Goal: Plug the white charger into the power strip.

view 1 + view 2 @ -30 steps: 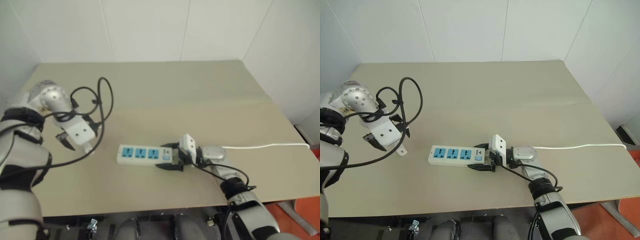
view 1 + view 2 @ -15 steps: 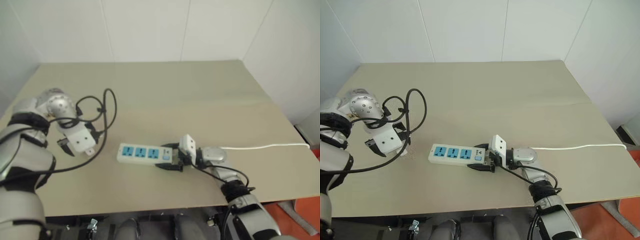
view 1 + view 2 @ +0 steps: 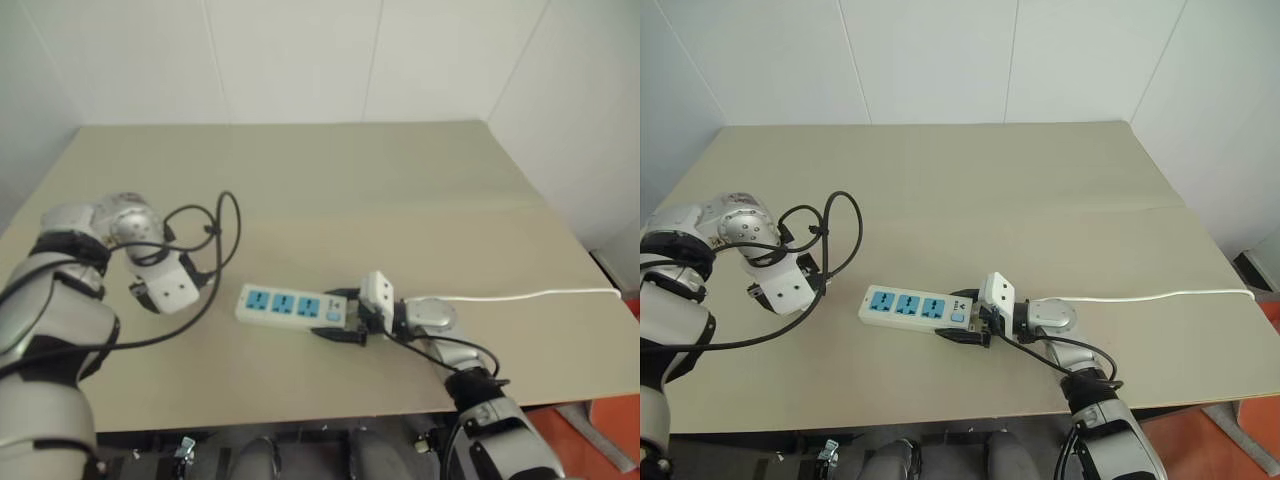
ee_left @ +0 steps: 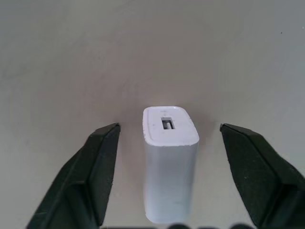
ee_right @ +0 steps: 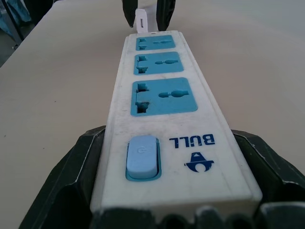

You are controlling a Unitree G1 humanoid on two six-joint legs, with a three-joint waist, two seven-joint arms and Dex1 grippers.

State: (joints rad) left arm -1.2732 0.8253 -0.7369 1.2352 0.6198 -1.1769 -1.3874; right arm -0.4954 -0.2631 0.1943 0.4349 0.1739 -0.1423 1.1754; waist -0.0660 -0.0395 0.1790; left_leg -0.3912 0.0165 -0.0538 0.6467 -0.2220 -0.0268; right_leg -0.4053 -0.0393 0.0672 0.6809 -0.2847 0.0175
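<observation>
The white charger [image 4: 170,162] stands on end on the table, between the fingers of my left gripper [image 4: 170,128]. That gripper points straight down and is open, with a gap showing on each side of the charger. The power strip [image 3: 912,308], a long white bar with three blue sockets, lies mid-table just to the right of the left hand. My right gripper [image 3: 965,322] is shut on its switch end, one finger pressed against each side [image 5: 90,157]. Past the strip's far end, the right wrist view shows the charger [image 5: 141,19].
The strip's thin white cord [image 3: 1160,295] runs right toward the table's edge. A black cable loop [image 3: 835,240] hangs off my left arm, above the tan table [image 3: 970,180]. White walls stand behind the table, and the front edge is near.
My left hand has sunk down over the charger, and its wrist box now hides the charger in the head views. The right gripper and the strip have stayed put.
</observation>
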